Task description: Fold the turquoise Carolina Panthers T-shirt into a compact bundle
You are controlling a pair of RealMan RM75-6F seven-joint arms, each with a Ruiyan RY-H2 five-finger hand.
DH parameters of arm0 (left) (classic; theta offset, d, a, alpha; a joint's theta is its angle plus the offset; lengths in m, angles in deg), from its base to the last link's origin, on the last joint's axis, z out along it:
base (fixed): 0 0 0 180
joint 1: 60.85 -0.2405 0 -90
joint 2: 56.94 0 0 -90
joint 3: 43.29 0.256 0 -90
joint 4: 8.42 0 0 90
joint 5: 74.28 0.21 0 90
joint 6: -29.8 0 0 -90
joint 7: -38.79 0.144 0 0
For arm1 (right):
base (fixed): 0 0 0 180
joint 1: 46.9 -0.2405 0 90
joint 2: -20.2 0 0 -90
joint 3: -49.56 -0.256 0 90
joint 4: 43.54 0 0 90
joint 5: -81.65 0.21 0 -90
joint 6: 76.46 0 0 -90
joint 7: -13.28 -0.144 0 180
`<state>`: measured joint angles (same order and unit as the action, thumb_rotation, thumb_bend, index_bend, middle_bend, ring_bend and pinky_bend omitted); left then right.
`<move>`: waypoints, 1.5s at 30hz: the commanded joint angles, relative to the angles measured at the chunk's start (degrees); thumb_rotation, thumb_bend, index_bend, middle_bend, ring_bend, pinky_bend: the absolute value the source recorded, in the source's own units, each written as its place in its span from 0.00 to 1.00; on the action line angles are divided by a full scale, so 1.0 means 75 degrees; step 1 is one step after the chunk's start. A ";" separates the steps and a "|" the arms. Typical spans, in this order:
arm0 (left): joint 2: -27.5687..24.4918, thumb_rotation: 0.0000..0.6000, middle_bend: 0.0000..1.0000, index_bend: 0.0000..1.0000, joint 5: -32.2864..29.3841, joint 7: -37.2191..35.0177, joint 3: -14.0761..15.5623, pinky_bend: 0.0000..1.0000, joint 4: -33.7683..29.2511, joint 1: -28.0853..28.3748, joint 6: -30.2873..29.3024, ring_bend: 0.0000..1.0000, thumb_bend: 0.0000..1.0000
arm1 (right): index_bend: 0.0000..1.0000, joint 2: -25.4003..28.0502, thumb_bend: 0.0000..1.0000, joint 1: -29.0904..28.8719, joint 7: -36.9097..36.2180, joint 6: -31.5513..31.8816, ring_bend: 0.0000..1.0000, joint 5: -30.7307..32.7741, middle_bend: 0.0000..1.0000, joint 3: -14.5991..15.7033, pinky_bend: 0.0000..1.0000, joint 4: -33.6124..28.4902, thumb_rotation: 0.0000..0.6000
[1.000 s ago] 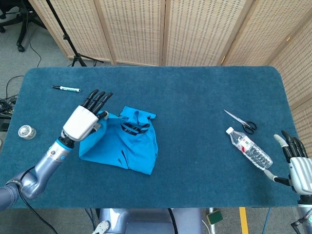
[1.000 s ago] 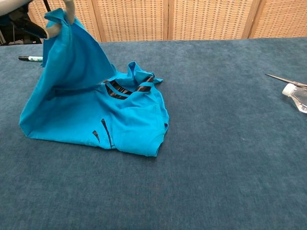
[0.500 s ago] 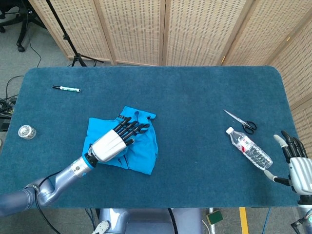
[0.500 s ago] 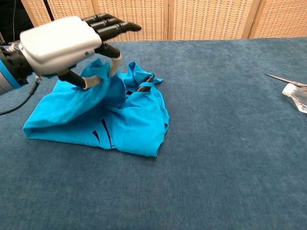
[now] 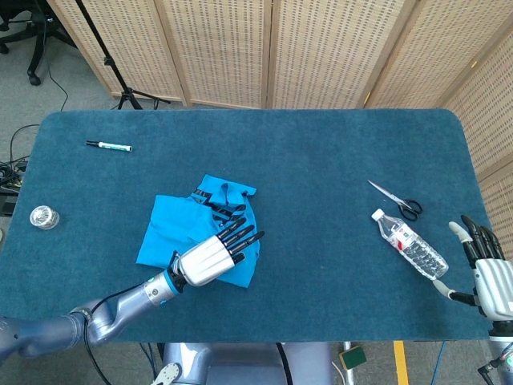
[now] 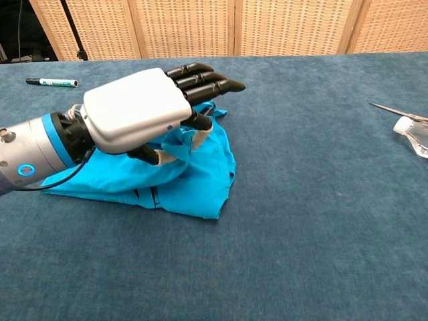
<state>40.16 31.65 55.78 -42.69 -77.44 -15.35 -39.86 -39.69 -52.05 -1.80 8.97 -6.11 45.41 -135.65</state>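
**Left hand low over the folded turquoise shirt**

Now the robot's left hand (image 6: 137, 117), white-backed with black fingers (image 6: 207, 75), lies palm-down over the turquoise T-shirt with black markings (image 5: 180, 228), which rests in a partly folded heap on the blue felt-covered table (image 5: 321, 176). From the chest view, a fold of the fabric is caught between the thumb and a lower finger beneath the palm, while the upper fingers stretch forward, close together, past the shirt's collar end. Most of the cloth spreads out behind and beneath the wrist side of those fingers.

At the table's near right corner, the right hand (image 5: 490, 269) holds nothing, fingers upright and slightly spread. Just beyond its fingertips lies a clear plastic water bottle (image 5: 409, 244), and past that a pair of black-handled scissors (image 5: 397, 199). Near the table's far left corner sits a green marker pen (image 5: 109, 146).
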 commanded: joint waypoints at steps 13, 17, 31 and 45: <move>-0.0206 1.00 0.00 0.00 -0.0317 -0.0879 -0.0040 0.00 -0.0451 -0.0273 -0.0471 0.00 0.00 | 0.00 0.0017 0.00 0.0008 -0.0033 0.0016 0.00 -0.0035 0.00 0.0013 0.00 0.0002 1.00; -0.0595 1.00 0.00 0.03 -0.0635 -0.1329 -0.0051 0.00 -0.0493 -0.0495 -0.0572 0.00 0.01 | 0.00 0.0022 0.00 0.0016 -0.0057 0.0031 0.00 -0.0045 0.00 0.0017 0.00 0.0001 1.00; -0.0110 1.00 0.00 0.25 -0.1280 -0.2739 0.0116 0.00 0.1212 -0.1000 -0.0440 0.00 0.07 | 0.00 -0.0029 0.00 -0.0035 0.0025 -0.0084 0.00 -0.0052 0.00 0.0047 0.00 0.0012 1.00; 0.0636 1.00 0.00 0.31 -0.1378 -0.3423 0.0143 0.00 0.2427 -0.1047 -0.0287 0.00 0.32 | 0.00 -0.0046 0.00 -0.0065 0.0009 -0.0159 0.00 0.0006 0.00 0.0038 0.00 0.0052 1.00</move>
<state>44.52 21.32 30.54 -41.65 -59.66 -23.28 -42.19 -40.04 -52.53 -1.72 7.77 -6.05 45.69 -135.25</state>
